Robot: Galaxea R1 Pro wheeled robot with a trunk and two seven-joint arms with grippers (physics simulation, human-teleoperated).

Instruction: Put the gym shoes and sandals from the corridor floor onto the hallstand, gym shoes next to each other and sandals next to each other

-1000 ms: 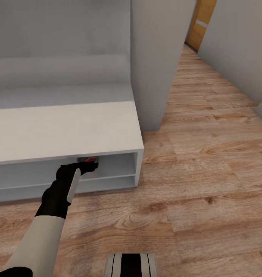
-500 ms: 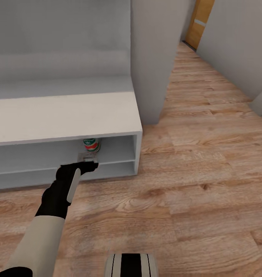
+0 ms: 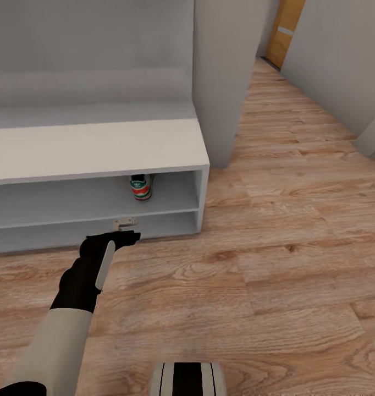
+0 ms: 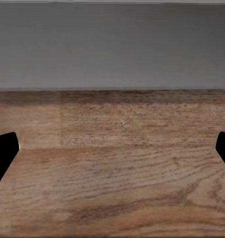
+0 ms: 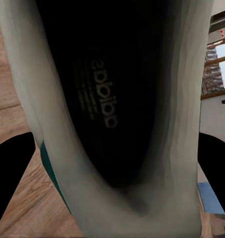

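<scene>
First gym shoe [image 3: 141,187] parked on the upper open tier of the hallstand [image 3: 99,148], under the bench top and toward its right end, red-and-green end facing out. Second gym shoe [image 5: 92,99] clamped in the right hand [image 5: 112,163], dark insole toward the wrist camera, a black finger on either side of it. Left hand [image 3: 131,236] low over the corridor floor [image 3: 275,264] just in front of the bottom tier, fingers spread wide with nothing between them.

Likely step: getting the held shoe onto the same tier, right beside its mate.

- Pull the left arm clear of the shelf mouth first, to leave room.
- Bring the right hand in low and level; little headroom under the bench top, by the look of it.
- Aim for the free stretch beside the first shoe, close but without nudging it.
- Push well past the shelf lip before letting go, so as not to tip the shoe back onto the floor.
- Mind the small pale object [image 3: 124,223] on the lower shelf edge, too unclear to identify.
</scene>
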